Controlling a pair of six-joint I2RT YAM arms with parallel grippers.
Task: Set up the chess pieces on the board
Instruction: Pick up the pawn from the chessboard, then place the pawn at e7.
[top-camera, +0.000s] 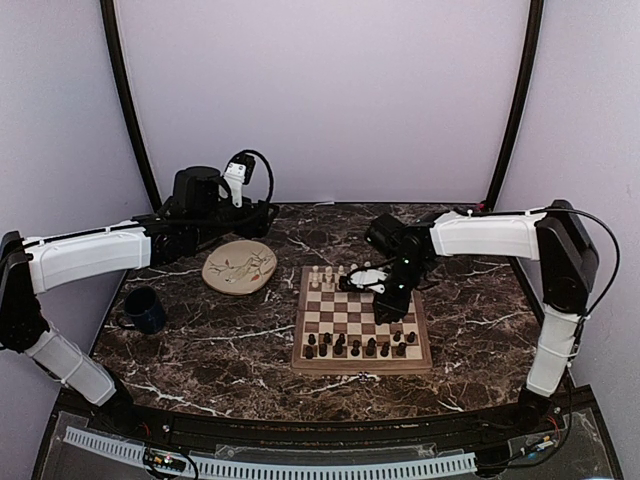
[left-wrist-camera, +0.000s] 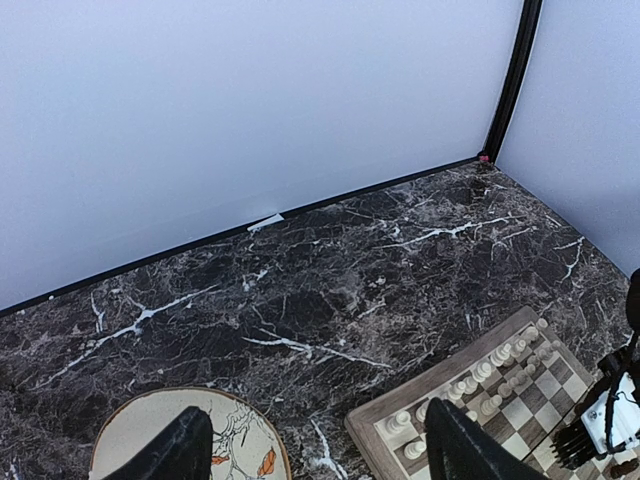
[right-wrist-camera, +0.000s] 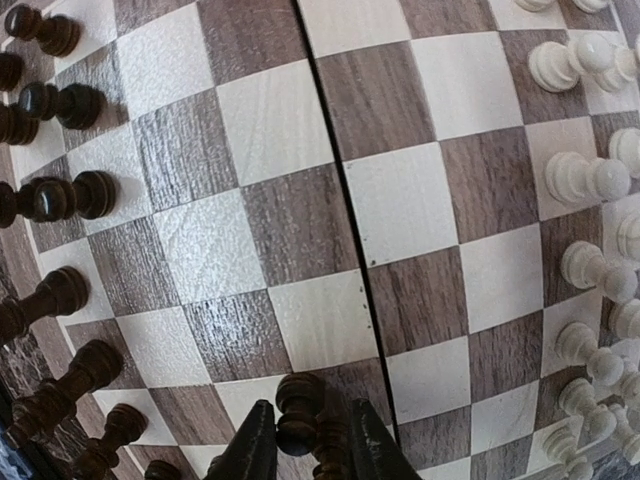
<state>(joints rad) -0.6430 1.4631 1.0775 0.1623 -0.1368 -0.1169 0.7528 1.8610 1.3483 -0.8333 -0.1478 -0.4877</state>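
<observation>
Right gripper (right-wrist-camera: 308, 412) is above the square wooden chessboard with light and dark brown checks (top-camera: 300, 330), fingers drawn narrow around one small dark brown turned wooden piece (right-wrist-camera: 298, 392). They are high on its body, over the open middle squares just beside the board's centre seam. Cannot tell whether its base touches the wood or hangs clear. The other dark brown pieces (top-camera: 355, 346) crowd the board's near edge, some out of line. The pale cream pieces (top-camera: 325, 274) stand along its far edge. Left gripper (left-wrist-camera: 315, 430) hangs off the board's far-left corner, fingers spread wide and holding nothing, above the round cream plate with a leaf pattern (top-camera: 240, 267). A dark blue mug (top-camera: 145, 308) sits well left of the board.

Likely trouble:
- A rounded, tapering turning is hard to grip squarely, so the piece may swivel or slide between the pads and land tilted.
- A tilted set-down on so small a base would probably topple it, and it could roll into its neighbours.
- The near-edge ranks are tight, so coming down among them the finger flanks could clip an adjacent piece and start a chain of falls.
- Opening before the base sits flat would leave it straddling two squares.

The left arm looks well out of the way.
</observation>
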